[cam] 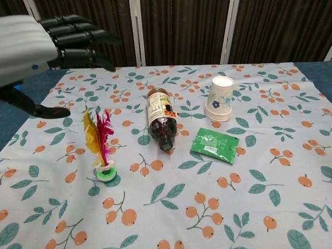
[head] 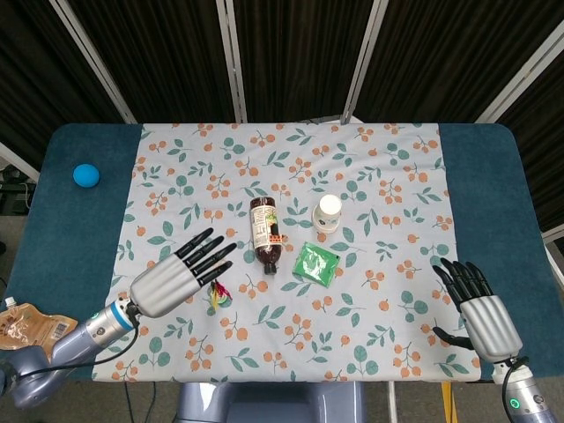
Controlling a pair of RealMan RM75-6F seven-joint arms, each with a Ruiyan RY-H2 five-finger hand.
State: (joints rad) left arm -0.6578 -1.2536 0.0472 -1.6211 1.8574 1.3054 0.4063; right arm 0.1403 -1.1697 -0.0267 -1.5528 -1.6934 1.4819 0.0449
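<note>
A feathered shuttlecock (cam: 100,147) with yellow and pink feathers and a green base stands upright on the floral cloth (head: 388,185); in the head view the shuttlecock (head: 217,293) shows just beyond my left hand (head: 176,275). My left hand (cam: 36,49) hovers above and left of it, fingers spread, holding nothing. A brown bottle (cam: 161,119) lies on its side to the right. Beside it are an upturned paper cup (cam: 219,98) and a green packet (cam: 213,144). My right hand (head: 476,308) hovers open at the cloth's near right corner.
A blue ball (head: 86,174) lies on the teal table (head: 70,229) at the far left. A brown pouch (head: 26,328) sits off the table's near left edge. Black curtains with white posts stand behind the table.
</note>
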